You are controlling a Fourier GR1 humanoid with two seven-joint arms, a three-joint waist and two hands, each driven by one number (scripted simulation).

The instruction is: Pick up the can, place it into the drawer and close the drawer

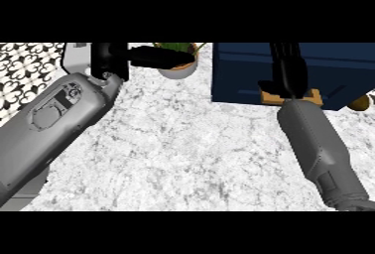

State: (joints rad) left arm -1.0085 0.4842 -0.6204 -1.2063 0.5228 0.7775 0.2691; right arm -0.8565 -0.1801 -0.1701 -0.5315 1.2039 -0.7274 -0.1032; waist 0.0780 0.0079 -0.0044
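Your right hand (288,64) sits at about 1 o'clock in the view. Its fingers are straight and side by side, pointing to 12 o'clock across the dark blue drawer (242,74). You cannot make out the can, and whether that hand covers it cannot be told. A tan wooden piece (315,95) shows beneath the wrist at the drawer's near edge. Your left hand (110,57) is up at 11 o'clock, fingers stretched toward 3 o'clock, their tips over the rim of the plant pot (178,72) on the marbled counter (183,149).
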